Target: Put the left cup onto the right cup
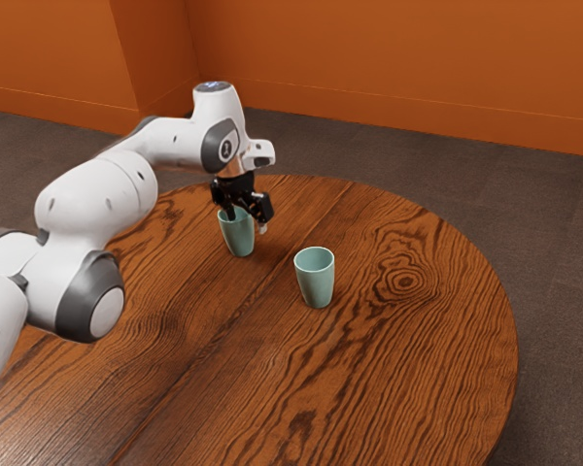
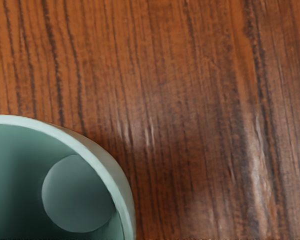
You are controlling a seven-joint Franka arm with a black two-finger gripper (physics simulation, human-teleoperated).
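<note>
Exterior view: the Franka arm (image 1: 97,204) is reached in from the exterior view's left, and its black gripper (image 1: 241,207) is lowered onto the rim of the left cup (image 1: 237,236), a pale green tumbler standing upright on the round wooden table (image 1: 398,388). The hand is pointed straight down, so that the cup is met from above at its open mouth and not around its body. Whether the gripper is clamped on the cup wall or merely set against it cannot be told from either view. The cup's base appears to be resting on the wood; no gap under it can be made out.

The right cup (image 1: 314,278), a matching green tumbler, is left upright and untouched, near the first one toward the exterior view's right and a little closer to the camera. Its mouth is turned upward, which is judged to suit it as the seat for the other cup.

Wrist view: the left cup is seen from directly above, its round floor visible inside, with bare wood grain beside it. The cup is offset from the middle of the hand's view, which is read as a grasp aimed at one side of the rim.

The stacking is judged not yet begun; a lift is called for first.
</note>
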